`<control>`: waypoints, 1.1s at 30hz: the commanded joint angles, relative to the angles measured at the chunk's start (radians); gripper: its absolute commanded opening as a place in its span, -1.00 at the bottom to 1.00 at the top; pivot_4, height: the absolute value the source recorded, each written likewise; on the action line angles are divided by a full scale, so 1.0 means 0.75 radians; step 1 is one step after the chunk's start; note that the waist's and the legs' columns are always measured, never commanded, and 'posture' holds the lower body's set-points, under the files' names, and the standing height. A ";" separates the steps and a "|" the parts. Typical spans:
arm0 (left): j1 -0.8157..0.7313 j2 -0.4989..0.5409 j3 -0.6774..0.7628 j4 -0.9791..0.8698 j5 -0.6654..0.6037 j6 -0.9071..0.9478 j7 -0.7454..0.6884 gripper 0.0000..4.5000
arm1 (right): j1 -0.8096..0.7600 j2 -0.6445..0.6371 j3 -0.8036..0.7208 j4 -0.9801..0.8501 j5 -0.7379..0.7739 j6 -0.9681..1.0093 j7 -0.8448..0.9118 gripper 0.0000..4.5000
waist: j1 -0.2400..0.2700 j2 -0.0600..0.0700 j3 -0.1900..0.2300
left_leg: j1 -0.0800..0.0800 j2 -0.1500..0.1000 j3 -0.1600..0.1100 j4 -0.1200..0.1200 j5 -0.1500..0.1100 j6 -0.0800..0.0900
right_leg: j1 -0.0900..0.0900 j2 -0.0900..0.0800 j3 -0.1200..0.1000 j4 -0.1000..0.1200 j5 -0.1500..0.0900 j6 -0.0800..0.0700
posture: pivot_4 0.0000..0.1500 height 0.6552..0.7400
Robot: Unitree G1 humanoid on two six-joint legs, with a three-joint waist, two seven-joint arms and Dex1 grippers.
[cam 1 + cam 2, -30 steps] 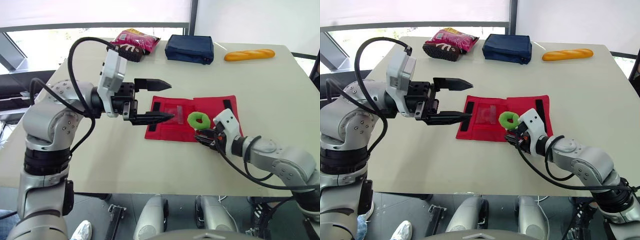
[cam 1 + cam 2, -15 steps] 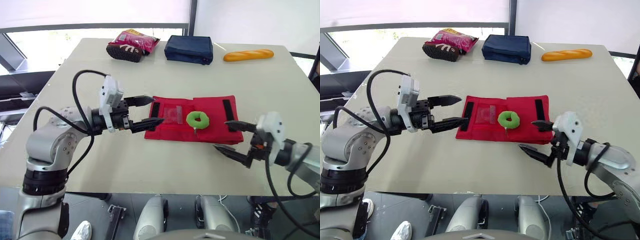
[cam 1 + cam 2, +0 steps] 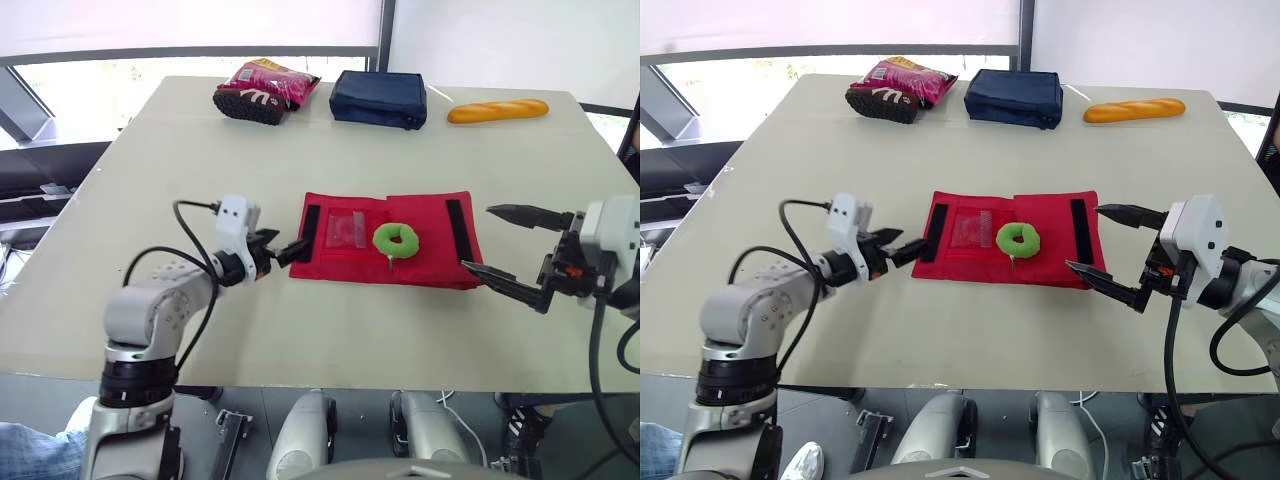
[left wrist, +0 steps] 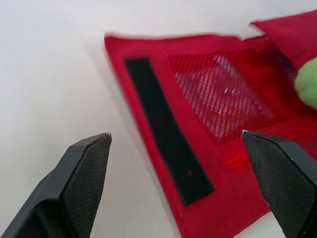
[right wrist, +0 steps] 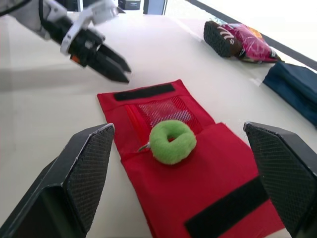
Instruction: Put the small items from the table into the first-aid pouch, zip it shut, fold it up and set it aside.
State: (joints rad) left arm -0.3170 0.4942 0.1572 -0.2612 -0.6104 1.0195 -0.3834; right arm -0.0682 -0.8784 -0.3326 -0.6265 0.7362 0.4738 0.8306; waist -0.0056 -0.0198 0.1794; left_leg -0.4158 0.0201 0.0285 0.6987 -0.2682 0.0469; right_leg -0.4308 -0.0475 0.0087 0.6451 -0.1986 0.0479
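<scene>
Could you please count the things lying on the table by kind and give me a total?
Fabric cases: 2 (red pouch, navy bag)
Food: 3 (snack bag, bread loaf, chocolate bread)
Rings: 1 (green ring, lying on the red pouch)
Total: 6

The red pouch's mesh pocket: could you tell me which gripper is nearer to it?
Left. The left gripper sits at the pouch's left edge, beside the mesh pocket; the right gripper is off its right edge, beyond the green ring.
</scene>
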 commanded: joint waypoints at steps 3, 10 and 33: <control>0.000 -0.104 0.023 0.013 -0.010 0.084 0.110 1.00 | -0.106 -0.009 -0.007 -0.090 0.094 0.055 -0.053 0.99 | 0.008 0.000 -0.002 | 0.001 0.000 0.000 0.000 0.000 0.000 | 0.001 0.000 0.000 0.000 0.000 -0.001 | 1.00 0.44; -0.099 -0.251 0.185 0.101 -0.159 0.257 0.160 1.00 | -0.227 -0.014 0.025 -0.104 0.156 0.116 -0.097 0.99 | 0.029 0.000 -0.003 | 0.001 -0.001 -0.001 0.000 0.000 0.000 | 0.001 0.000 -0.001 0.001 -0.002 -0.004 | 1.00 0.44; -0.088 0.390 0.219 0.375 -0.246 0.277 -0.388 -0.99 | -0.305 0.003 0.216 -0.015 0.053 0.144 -0.032 1.00 | 0.003 -0.001 -0.002 | 0.000 0.000 -0.004 0.001 0.000 -0.001 | 0.000 -0.001 -0.004 0.001 -0.003 -0.006 | 1.00 0.44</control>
State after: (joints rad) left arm -0.3783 0.7408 0.3484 -0.0042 -0.8173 1.2771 -0.5946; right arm -0.2723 -0.8765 -0.1753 -0.6380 0.7725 0.5808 0.7979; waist -0.0036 -0.0203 0.1781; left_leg -0.4159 0.0198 0.0258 0.6991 -0.2680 0.0464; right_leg -0.4309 -0.0484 0.0053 0.6457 -0.2010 0.0433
